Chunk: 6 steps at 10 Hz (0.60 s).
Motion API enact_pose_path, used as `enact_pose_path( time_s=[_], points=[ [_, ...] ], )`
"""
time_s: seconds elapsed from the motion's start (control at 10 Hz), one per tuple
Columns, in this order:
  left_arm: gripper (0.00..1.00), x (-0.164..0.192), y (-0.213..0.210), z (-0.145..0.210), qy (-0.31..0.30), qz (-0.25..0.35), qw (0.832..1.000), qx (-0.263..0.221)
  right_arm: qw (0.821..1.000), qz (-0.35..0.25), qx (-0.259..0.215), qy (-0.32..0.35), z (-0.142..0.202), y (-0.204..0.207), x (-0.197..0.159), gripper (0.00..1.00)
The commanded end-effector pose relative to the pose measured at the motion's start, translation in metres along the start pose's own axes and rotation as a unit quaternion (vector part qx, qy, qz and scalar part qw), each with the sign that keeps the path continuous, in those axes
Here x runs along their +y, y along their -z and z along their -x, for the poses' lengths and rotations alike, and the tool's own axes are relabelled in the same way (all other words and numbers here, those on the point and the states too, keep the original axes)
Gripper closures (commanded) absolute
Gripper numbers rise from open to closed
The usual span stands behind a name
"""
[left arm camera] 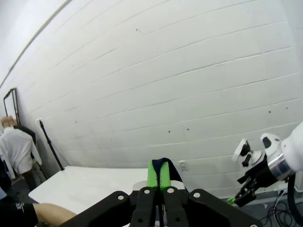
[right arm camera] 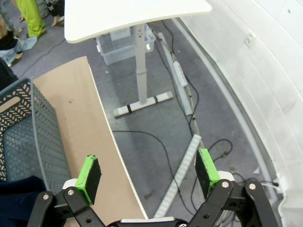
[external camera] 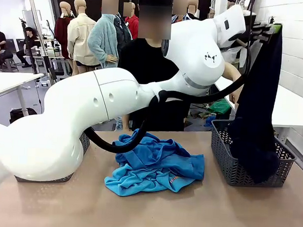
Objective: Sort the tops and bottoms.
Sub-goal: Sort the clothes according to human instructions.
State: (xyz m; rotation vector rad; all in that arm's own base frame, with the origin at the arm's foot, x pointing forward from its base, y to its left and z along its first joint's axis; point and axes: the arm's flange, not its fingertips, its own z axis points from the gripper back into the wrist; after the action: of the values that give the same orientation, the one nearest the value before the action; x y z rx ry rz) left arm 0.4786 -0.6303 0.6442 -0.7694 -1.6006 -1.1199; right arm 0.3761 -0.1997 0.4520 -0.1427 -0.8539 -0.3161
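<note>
The bottoms (external camera: 255, 114), a dark navy garment, hang from my left gripper (external camera: 270, 29), which is held high at the right. Their lower end drops into the grey basket (external camera: 225, 163). In the left wrist view the green pads (left arm camera: 152, 174) are shut on a fold of this navy cloth (left arm camera: 165, 166). The tops (external camera: 156, 164), a heap of medium blue and turquoise fabric, lie on the middle of the table. My right gripper (right arm camera: 149, 172) hangs open over the floor beyond the table's right edge, beside the basket (right arm camera: 28, 127), with nothing between its fingers.
My left arm spans the table from left to right above the heap. A second grey basket (external camera: 82, 143) sits half hidden behind that arm at the left. A person in black (external camera: 143, 67) stands at the far side. A white table (right arm camera: 132, 14) and cables lie beyond the right edge.
</note>
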Motion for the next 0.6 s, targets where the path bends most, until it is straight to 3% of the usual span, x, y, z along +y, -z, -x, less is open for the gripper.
enact_pose_path(
  time_s=[0.0, 0.2, 0.5],
  points=[
    [1.0, 0.027, 0.014, 0.054, -0.05, -0.023, 0.998, 0.015, 1.0, -0.001, 0.005, -0.001, 0.0, -0.001, 0.0, 0.0],
    [1.0, 0.036, 0.022, 0.104, -0.074, -0.033, 0.993, 0.081, 1.0, -0.001, 0.005, -0.001, 0.0, -0.001, 0.0, 0.0],
    [1.0, 0.004, 0.034, 0.17, -0.09, 0.017, 0.984, 0.153, 1.0, -0.001, 0.005, -0.001, 0.0, -0.001, 0.0, 0.0]
  ],
)
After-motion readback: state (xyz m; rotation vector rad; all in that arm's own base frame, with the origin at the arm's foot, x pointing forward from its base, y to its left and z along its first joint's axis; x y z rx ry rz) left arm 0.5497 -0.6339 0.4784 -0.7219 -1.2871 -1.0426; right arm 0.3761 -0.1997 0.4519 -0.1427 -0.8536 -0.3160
